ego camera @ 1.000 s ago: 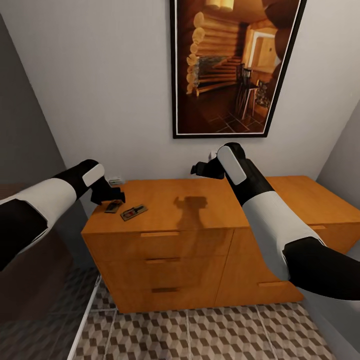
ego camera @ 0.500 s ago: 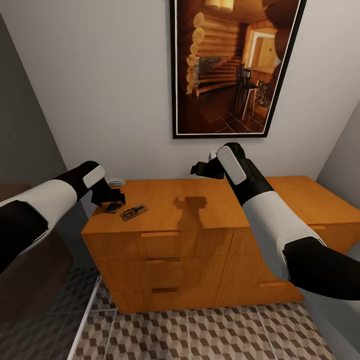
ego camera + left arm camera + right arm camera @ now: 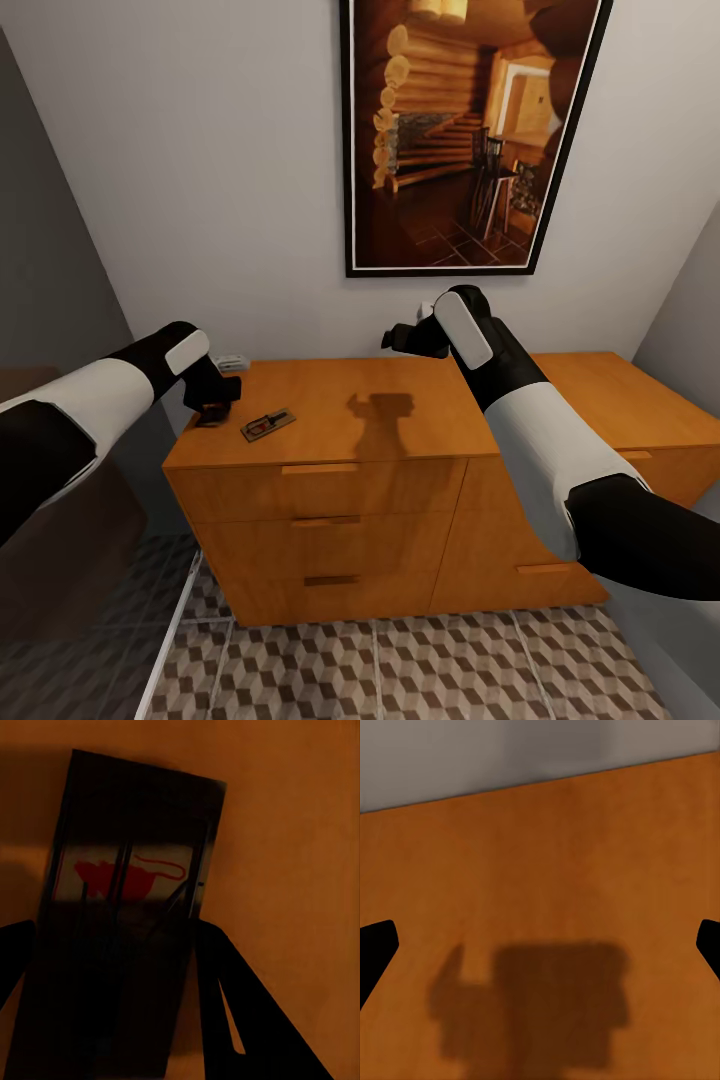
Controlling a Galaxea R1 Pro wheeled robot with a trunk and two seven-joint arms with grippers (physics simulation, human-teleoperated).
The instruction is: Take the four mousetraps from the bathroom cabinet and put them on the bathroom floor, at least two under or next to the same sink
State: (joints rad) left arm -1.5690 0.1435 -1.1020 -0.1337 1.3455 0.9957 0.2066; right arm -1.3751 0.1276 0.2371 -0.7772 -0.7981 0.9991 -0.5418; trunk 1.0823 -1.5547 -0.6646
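The orange-brown cabinet [image 3: 400,420] stands against the wall. My left gripper [image 3: 213,405] is down on the cabinet top's left end, its fingers [image 3: 225,1005] pressed against both long sides of a dark mousetrap [image 3: 127,877] with a red mouse print. That trap still looks flat on the wood. A second mousetrap [image 3: 267,424] lies just to the right of it. My right gripper [image 3: 400,338] hovers open above the middle of the cabinet top [image 3: 555,870], holding nothing. The cube-patterned bathroom floor [image 3: 420,670] lies in front. The sink is out of view.
A large framed picture [image 3: 460,130] hangs above the cabinet. The cabinet's right part [image 3: 600,390] runs on toward a grey side wall [image 3: 690,320]. A grey wall [image 3: 50,250] and a dark low shape [image 3: 60,540] close in the left side.
My left gripper has stayed down at the leftmost mousetrap and closed its fingers on it, and now covers it in the head view. The right arm and the other trap have not moved.
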